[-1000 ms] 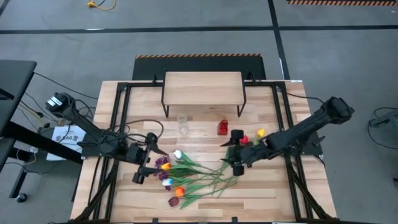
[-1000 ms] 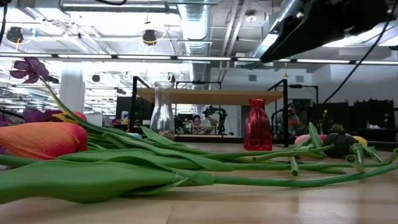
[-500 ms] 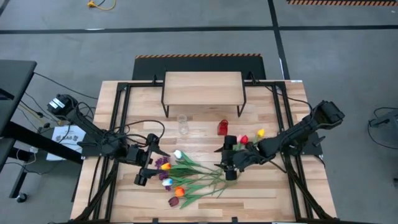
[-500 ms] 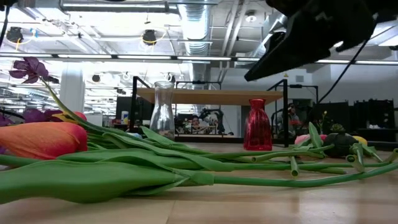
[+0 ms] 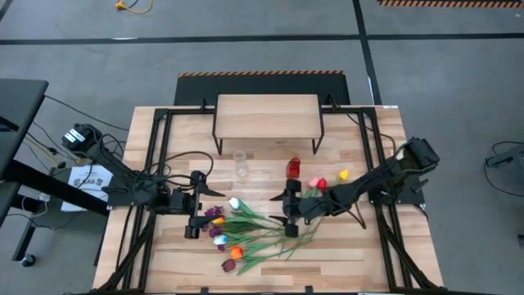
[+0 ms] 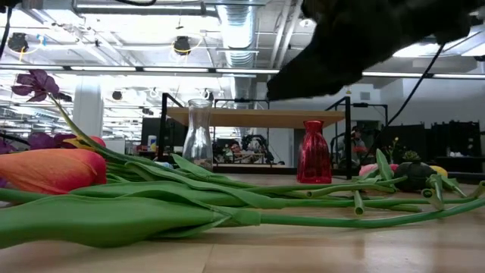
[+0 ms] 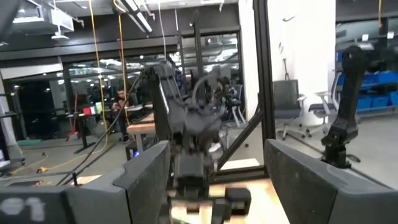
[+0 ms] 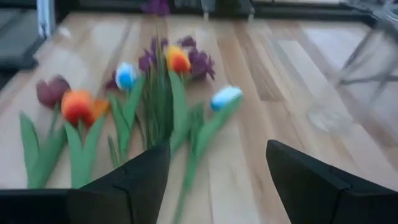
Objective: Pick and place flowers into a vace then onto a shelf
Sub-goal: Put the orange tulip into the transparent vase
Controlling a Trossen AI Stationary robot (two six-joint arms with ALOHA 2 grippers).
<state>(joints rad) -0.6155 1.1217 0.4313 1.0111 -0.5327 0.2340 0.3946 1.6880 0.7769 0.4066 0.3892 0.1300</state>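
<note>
The flowers (image 5: 246, 232) lie in a loose pile on the tabletop, heads toward the left, green stems fanning right; they fill the foreground of the low view (image 6: 189, 205). A few more flowers (image 5: 321, 182) lie by the red vase (image 5: 294, 168). A clear glass vase (image 5: 240, 164) stands near it. The shelf (image 5: 267, 115) stands at the far edge. My right gripper (image 5: 287, 213) hovers open at the pile's stem ends, the flowers (image 8: 155, 99) ahead of it. My left gripper (image 5: 196, 215) is open beside the flower heads.
Black frame rails (image 5: 160, 164) run along both sides of the tabletop. Bare planks lie between the vases and the pile, and along the near edge right of the stems. In the low view the right arm (image 6: 364, 38) hangs dark above the red vase (image 6: 314, 152).
My right gripper has travelled toward the table's left, from beside the flowers near the red vase over to the stem ends of the pile, staying open. The flowers and both vases have kept still.
</note>
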